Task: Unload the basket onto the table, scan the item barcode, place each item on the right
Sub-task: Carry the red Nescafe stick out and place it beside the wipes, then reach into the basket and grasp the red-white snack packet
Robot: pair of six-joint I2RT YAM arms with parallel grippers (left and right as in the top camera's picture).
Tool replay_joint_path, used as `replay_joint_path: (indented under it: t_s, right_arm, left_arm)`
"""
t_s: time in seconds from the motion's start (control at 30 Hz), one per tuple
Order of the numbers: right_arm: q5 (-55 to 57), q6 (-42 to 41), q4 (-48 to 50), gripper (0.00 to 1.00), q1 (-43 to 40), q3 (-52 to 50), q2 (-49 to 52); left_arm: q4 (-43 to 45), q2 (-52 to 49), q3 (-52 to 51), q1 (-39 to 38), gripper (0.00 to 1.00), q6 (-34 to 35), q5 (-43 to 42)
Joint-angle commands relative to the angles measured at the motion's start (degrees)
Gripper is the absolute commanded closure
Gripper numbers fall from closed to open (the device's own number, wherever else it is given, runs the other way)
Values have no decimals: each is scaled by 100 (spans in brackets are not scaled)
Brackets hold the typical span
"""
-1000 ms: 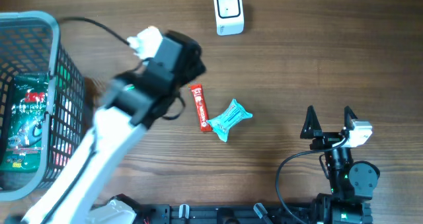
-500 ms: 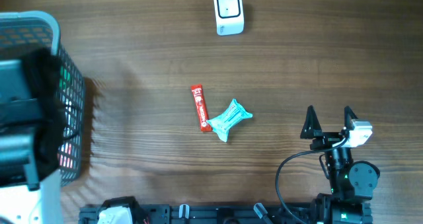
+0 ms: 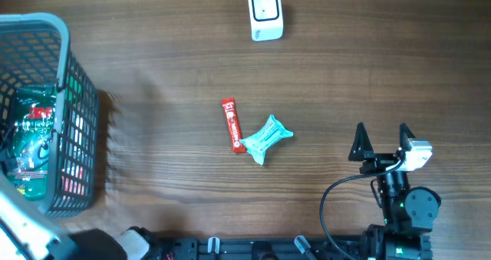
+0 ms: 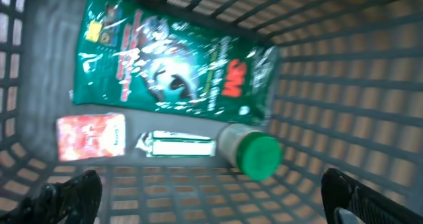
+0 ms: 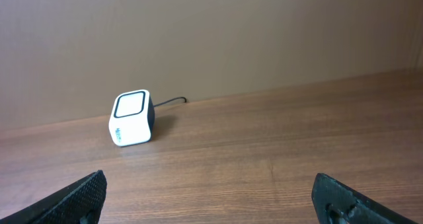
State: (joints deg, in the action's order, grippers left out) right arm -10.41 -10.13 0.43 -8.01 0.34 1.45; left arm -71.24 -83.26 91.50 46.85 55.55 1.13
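The white barcode scanner (image 3: 265, 13) stands at the table's far edge; the right wrist view shows the scanner (image 5: 131, 118) ahead and to the left. A red bar (image 3: 232, 125) and a teal packet (image 3: 267, 139) lie mid-table. My left gripper (image 4: 211, 201) hangs open over the inside of the grey basket (image 3: 77, 99), above a green-capped bottle (image 4: 254, 152), a green 3M pack (image 4: 172, 65), a red packet (image 4: 91, 137) and a small white box (image 4: 177, 145). It holds nothing. My right gripper (image 3: 381, 141) rests open near the front right, with nothing between its fingers.
The basket's mesh walls (image 4: 344, 85) rise around the left gripper. In the overhead view only a blurred white link of the left arm (image 3: 23, 229) shows, in the bottom left corner. The scanner's cable (image 5: 173, 101) runs off behind it.
The left arm has swung from beside the red bar leftward to the basket and largely out of the overhead view. The right arm, bar and packet have not moved.
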Motion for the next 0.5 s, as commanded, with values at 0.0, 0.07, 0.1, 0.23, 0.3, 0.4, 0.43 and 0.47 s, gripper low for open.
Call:
replay_joint_path:
  t_s: [0.0,0.07,0.1,0.23,0.3,0.4,0.43,0.47]
  right_arm:
    - [35,103,33,0,31,-4,-7]
    - [33,101,33,0,28,-4,-7]
    - [33,103,33,0,31,-4,-7]
    - [33,103,33,0,31,-4,-7]
    - [33,103,33,0,31,-4,-7]
    - [33,103,33,0,31,-4,-7]
    - [33,101,33,0,31,-4,-7]
    - [33,101,33,0,31,-4,-7]
  left_arm:
    - [-389,-555,33,107,0,-55,-52]
    - [-608,-848,33,214,0,197,-94]
    - [-682,-1075,33,297,2,190,-129]
    - [-927,-1694,33,424,5,186,-127]
    - [-986,-2006,33,433,5,122,-122]
    - [-1071,-2391,31,415,5,20,-85]
    - [-1086,-2463,-4,391,5,20,-70]
    - [-1075,-2500,-72,369,7,22,-31]
